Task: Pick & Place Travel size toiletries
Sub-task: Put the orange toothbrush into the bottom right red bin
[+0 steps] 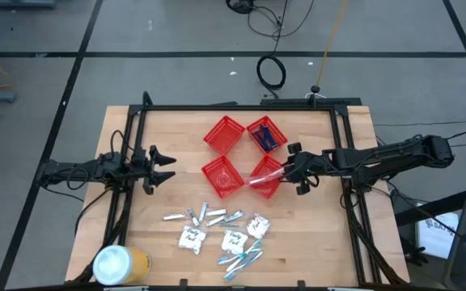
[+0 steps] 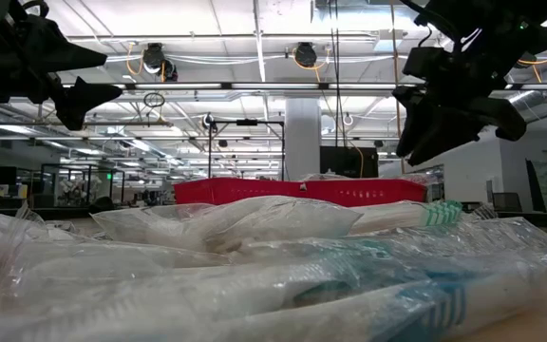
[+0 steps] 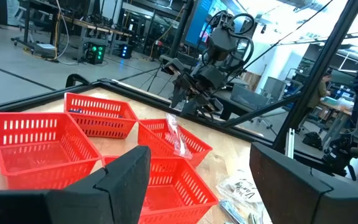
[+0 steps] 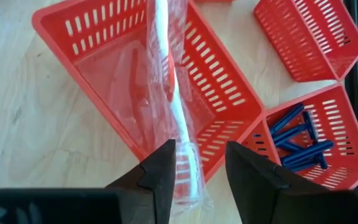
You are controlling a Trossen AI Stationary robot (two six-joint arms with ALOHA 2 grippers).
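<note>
Over the right-hand red mesh basket: right gripper, fingers parted beside a clear-wrapped white toothbrush propped on the basket's rim.
Loose wrapped toiletries near table edge; left gripper spread wide, empty; dark blue razors in far basket.

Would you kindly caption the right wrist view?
Right gripper open above a wrapped toothbrush leaning over a red basket's rim.

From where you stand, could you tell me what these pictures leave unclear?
- Low view: what lies inside the red baskets, hidden by their walls and the wrapped toothbrushes in front.
- High view: the sachets' print, too small.
- Right wrist view: whether the right gripper touches the wrapped toothbrush.
</note>
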